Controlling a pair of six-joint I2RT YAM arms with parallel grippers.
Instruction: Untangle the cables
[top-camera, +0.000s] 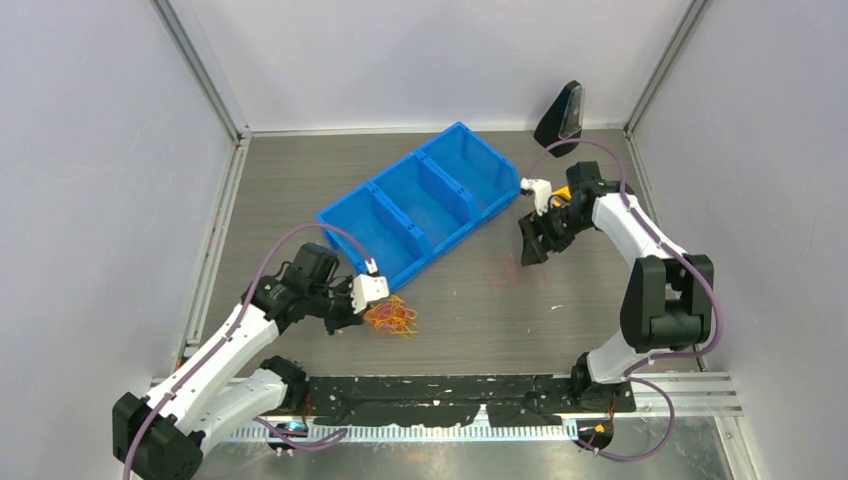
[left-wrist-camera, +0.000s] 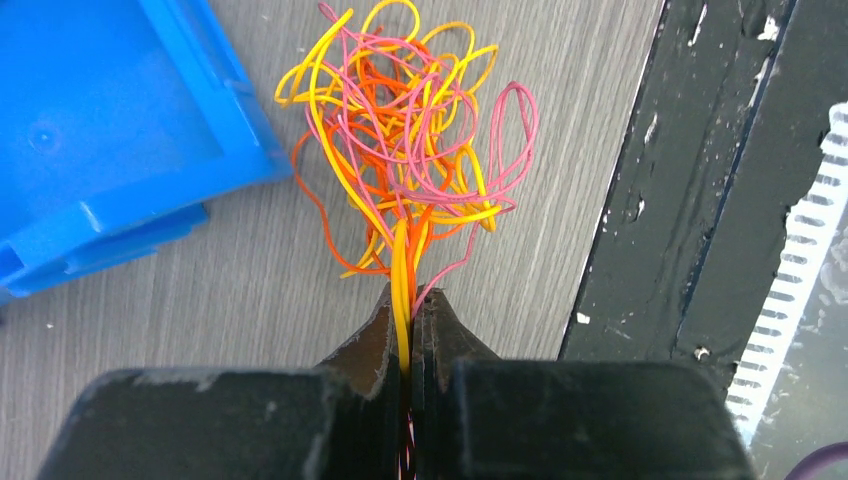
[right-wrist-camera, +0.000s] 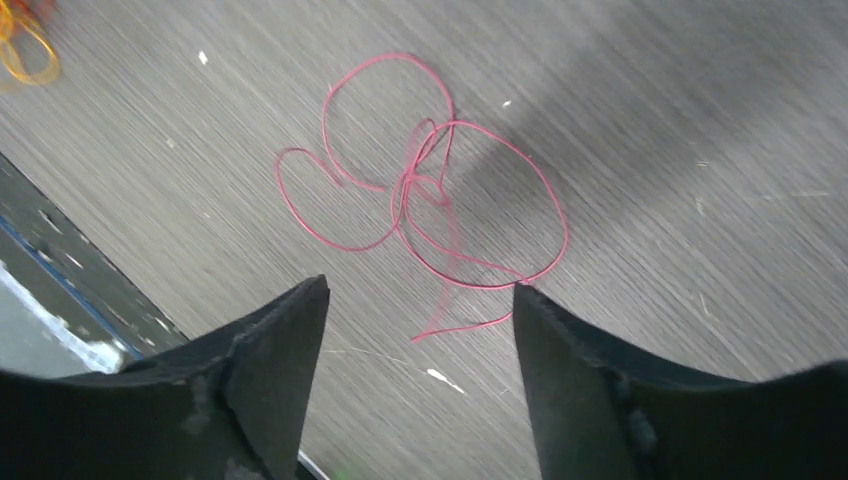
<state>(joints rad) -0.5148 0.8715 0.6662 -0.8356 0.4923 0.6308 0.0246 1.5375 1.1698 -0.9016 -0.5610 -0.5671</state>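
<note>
Hidden or unclear: the strands gripped by the left claw (left-wrist-camera: 410, 305) run down between its jaws and pass out of sight, so their ends cannot be traced. Within the tangle of thin yellow, orange and pink cables (left-wrist-camera: 405, 140), individual crossings cannot be separated. From the top camera the single thin red cable (right-wrist-camera: 420, 180) is only a faint trace.

Left claw: closed tight on several strands of the tangle, which fans out directly ahead of the tips, over the grey wood-grain table (left-wrist-camera: 250, 290).

Right claw (right-wrist-camera: 420, 290): jaws well apart, holding nothing. The red cable lies in loose loops on the table just ahead of the tips. Whether it touches them cannot be told.

Container: the blue plastic three-compartment bin (top-camera: 425, 200) stands between the two claws, one corner just beside the left claw. Each compartment shows bare blue floor. Both cable groups lie outside it.
</note>
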